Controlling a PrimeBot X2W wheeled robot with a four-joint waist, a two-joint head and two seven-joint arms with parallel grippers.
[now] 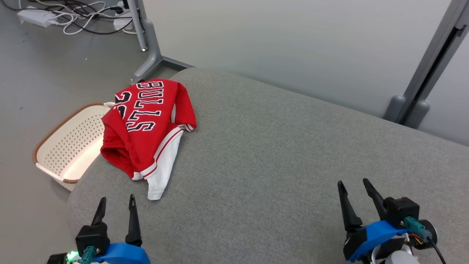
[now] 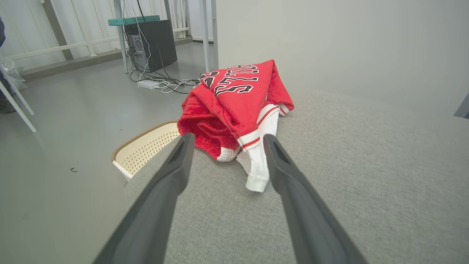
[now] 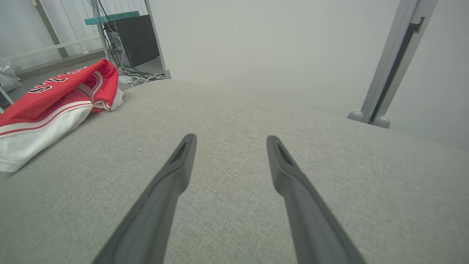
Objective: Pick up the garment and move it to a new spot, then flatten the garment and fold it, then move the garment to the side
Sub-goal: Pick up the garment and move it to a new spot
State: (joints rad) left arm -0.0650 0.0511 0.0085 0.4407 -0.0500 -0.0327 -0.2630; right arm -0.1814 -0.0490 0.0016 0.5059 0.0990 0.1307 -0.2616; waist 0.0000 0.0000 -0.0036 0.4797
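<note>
- While both arms move above the near edge, the garment (image 1: 146, 124), a red jersey with white trim and dark block lettering, lies crumpled at about ten o'clock on the grey padded surface (image 1: 285, 154), close to its left edge.
- A white part of it trails out of the heap toward six o'clock.
- The left gripper (image 1: 117, 198) sits at seven o'clock in the head view, with its two dark fingers spread wide and nothing between them. The white end of the garment lies near its tips, at about three o'clock from them, and is not touched.
- The right gripper (image 1: 353, 182) sits at five o'clock, spread just as wide and empty, over bare fabric. From there the garment is well apart, at ten o'clock.
- A pale perforated basket (image 1: 66, 146) with a brown rim stands on the floor at nine o'clock, just beside the padded surface.
- Cables and a white power strip (image 1: 34, 16) lie on the floor at eleven o'clock, near a grey metal leg (image 1: 148, 55).
</note>
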